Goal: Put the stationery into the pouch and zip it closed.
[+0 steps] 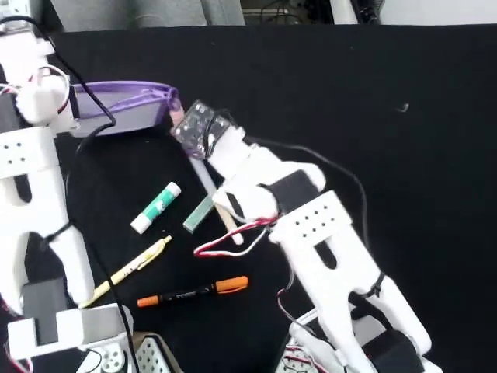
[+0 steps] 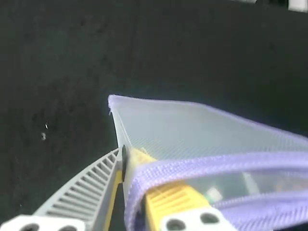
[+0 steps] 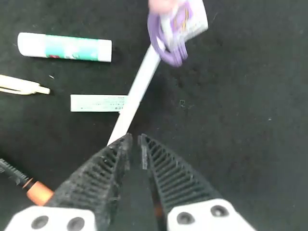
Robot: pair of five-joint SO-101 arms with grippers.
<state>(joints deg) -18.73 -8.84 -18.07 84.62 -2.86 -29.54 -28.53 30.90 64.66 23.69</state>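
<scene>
Leftward, left jaws clamp pouch (image 2: 202, 130) edge, well apart from marker (image 1: 194, 293).

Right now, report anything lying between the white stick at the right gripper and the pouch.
Nothing visible does. The white stick runs from the right gripper straight toward the pouch, its far end at the purple corner. The eraser and glue stick lie off to one side.

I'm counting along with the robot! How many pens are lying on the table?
2. The yellow pen lies on the black table, and the orange pen lies just nearer the arms' bases. Another may hide under an arm or in the pouch.
</scene>
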